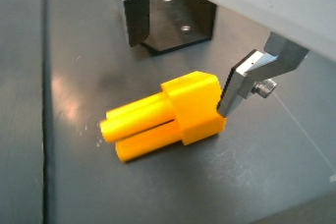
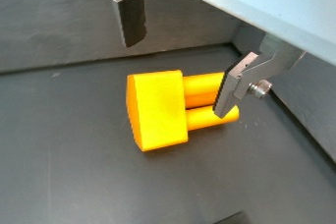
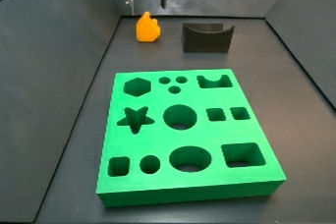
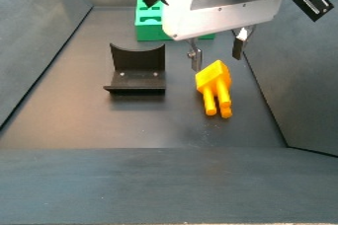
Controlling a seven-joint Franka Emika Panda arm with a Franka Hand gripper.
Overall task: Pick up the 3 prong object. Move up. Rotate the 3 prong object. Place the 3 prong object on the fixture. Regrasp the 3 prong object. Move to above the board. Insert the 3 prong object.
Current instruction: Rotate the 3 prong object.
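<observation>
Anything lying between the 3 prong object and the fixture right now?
No. In a side view only bare dark floor separates the 3 prong object from the fixture. The gripper hangs open above the object.

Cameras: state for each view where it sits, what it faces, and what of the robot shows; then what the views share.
Wrist view: on the wrist, looking down past the fingers at the 3 prong object, fixture beyond.
Wrist view: on the wrist, other side; gripper open above the object.
Side view: beyond the board, looking across it; gripper far off.
Side view: opposite end, raised; fixture, gripper body, board behind.
Shared: all four show the object lying on the floor, ungrasped.
</observation>
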